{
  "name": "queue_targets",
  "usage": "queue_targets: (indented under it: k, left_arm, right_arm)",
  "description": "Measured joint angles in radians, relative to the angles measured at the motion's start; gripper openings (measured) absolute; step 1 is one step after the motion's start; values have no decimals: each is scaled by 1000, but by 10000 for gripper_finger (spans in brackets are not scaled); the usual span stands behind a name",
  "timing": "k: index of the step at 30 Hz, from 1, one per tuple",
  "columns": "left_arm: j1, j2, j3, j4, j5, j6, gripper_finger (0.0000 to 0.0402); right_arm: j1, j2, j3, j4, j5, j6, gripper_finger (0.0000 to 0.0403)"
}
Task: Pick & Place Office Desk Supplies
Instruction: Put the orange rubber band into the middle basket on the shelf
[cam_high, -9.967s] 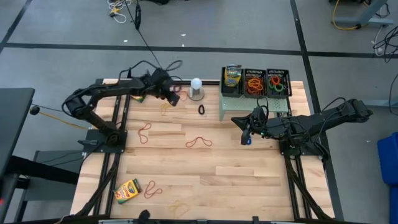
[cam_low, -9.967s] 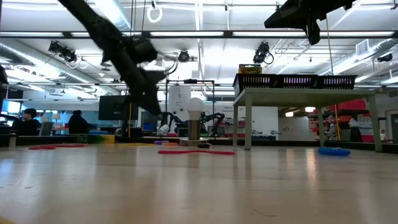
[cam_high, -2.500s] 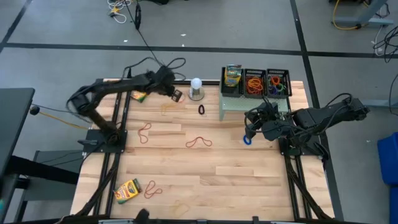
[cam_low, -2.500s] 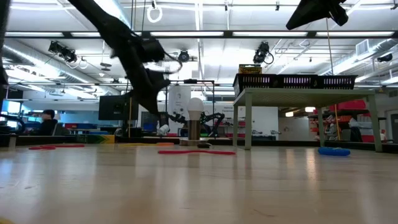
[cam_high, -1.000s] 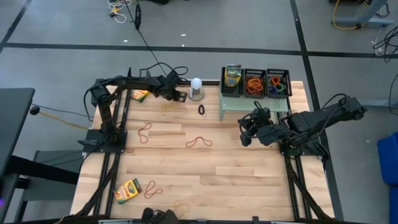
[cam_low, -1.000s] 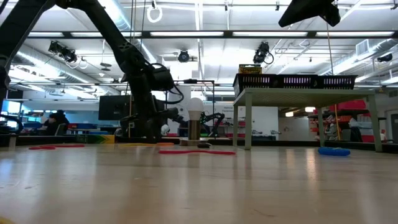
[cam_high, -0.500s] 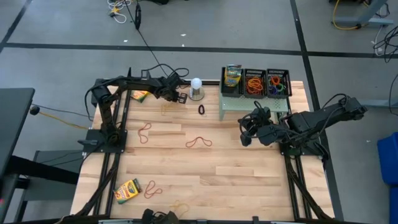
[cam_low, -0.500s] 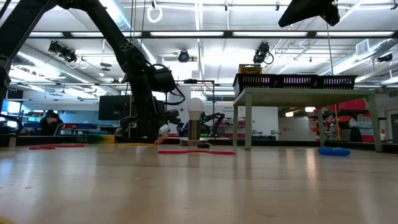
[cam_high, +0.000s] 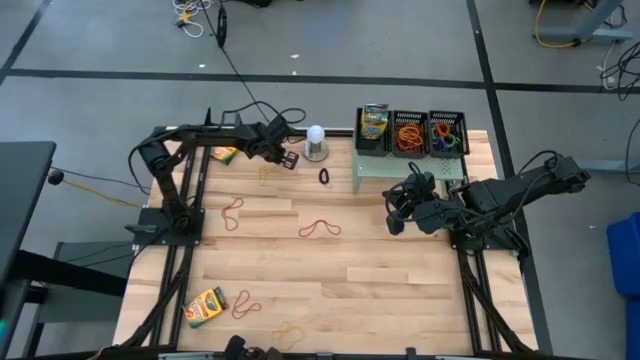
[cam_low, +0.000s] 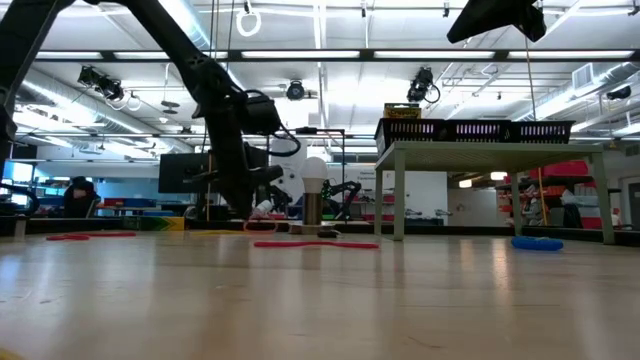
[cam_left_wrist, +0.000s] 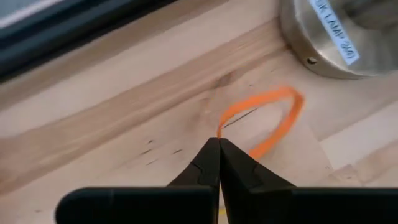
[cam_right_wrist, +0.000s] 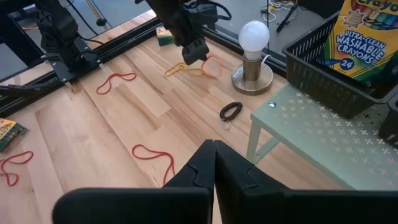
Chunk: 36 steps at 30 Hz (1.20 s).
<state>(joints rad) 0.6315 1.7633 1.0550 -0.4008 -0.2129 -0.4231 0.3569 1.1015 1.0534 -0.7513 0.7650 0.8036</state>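
Orange rubber band (cam_left_wrist: 267, 121) pinched by closed left gripper (cam_left_wrist: 217, 144) at the table's 11 o'clock.
Baskets (cam_high: 410, 132) at 1 o'clock hold crayons and bands; several bands and two crayon boxes (cam_high: 205, 306) remain loose. Right gripper (cam_right_wrist: 214, 149) closed, empty.

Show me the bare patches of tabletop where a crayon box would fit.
Widest bare wood lies between the red band mid-table, the right gripper and the near edge. Smaller room sits between the crayon box and the looped red band. It is crowded around the white ball lamp, left gripper and riser.
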Motion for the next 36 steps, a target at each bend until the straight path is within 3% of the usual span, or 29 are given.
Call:
queue_targets:
  k: [12,21,25,30,36]
  left_arm:
    - [-5,-23,0,-52,28,160,2]
    - [-96,-183,-45,41,9,298,2]
    - [-177,-260,-164,171,9,264,2]
    - [-314,-336,-312,351,-3,104,1]
    - [-532,-348,-370,588,-122,-51,1]
  right_arm:
    - [0,0,0,0,10,-5,7]
    - [0,0,0,-13,11,-8,7]
    - [0,0,0,-17,11,-8,7]
    - [-1,1,0,-12,-7,-7,7]
    - [-2,70,0,64,-58,-96,9]
